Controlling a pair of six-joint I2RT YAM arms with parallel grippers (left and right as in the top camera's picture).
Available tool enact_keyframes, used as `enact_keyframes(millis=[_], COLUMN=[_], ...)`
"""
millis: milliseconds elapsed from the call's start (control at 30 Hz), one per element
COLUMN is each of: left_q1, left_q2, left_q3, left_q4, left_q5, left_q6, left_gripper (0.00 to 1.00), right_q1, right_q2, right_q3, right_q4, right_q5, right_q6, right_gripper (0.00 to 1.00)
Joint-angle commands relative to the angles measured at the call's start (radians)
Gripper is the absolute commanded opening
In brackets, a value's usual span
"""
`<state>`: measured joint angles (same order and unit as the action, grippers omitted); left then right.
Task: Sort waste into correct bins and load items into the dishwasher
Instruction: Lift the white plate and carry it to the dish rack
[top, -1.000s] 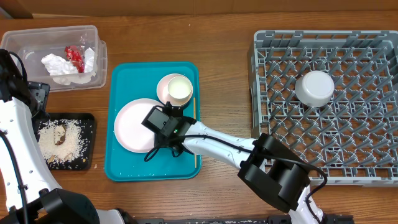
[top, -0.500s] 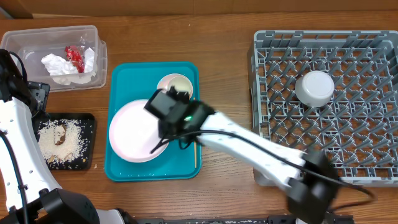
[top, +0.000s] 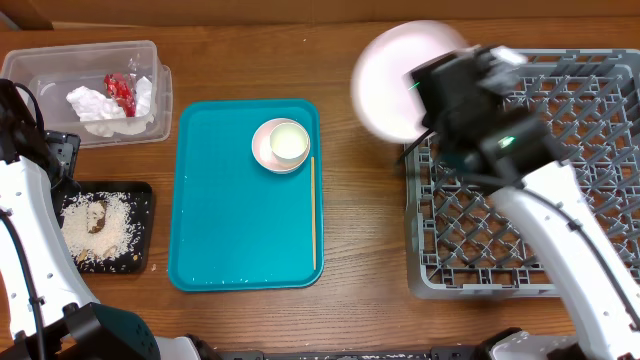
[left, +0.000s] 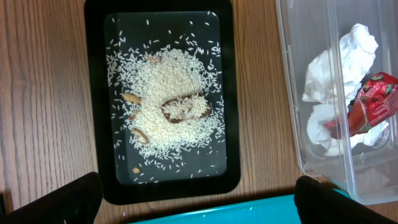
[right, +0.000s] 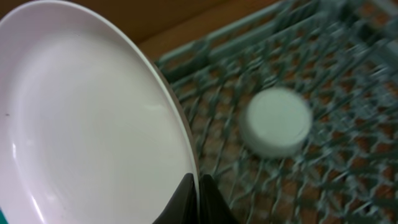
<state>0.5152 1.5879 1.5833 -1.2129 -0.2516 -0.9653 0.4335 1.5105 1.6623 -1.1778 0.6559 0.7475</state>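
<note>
Our right jaws clench the white plate (top: 388, 80) at the rack's (top: 600, 130) ten o'clock; our left jaws hang released.

You're working at what looks like a staged test bench: a dishwasher rack (top: 600, 120), teal tray (top: 230, 220) and clear waste bin (top: 40, 70) sit loose on a wooden table (top: 360, 200)

Right claw (right: 198, 194) clamped tight, arm outstretched; left claw (left: 196, 200) spread wide.

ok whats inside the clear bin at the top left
The clear bin holds crumpled white tissue and a red wrapper. Anything beneath the tissue is covered.
</note>
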Motion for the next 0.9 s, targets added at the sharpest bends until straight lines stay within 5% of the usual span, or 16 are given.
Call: enact_keyframes(millis=[0, 267, 667, 867], left_q1=[0.002, 0.002, 0.002, 0.002], left_q2=[0.002, 0.002, 0.002, 0.002], left_q3=[0.002, 0.002, 0.002, 0.002], left_q4=[-0.002, -0.002, -0.002, -0.002], left_q5=[-0.018, -0.018, -0.018, -0.018], left_q6=[0.016, 0.016, 0.016, 0.016], left_gripper=[1.00, 1.00, 1.00, 1.00], right_q1=[-0.093, -0.158, -0.133, -0.064], right_q2=[0.024, 0.209, 0.363, 0.362], right_q3=[-0.018, -0.074, -0.074, -0.067], right_q4=[0.074, 0.317, 0.286, 0.242], right_q5=[0.130, 0.316, 0.419, 0.380], right_q6=[-0.122, -0.303, -0.322, -0.319], right_gripper=[0.04, 0.04, 0.04, 0.13])
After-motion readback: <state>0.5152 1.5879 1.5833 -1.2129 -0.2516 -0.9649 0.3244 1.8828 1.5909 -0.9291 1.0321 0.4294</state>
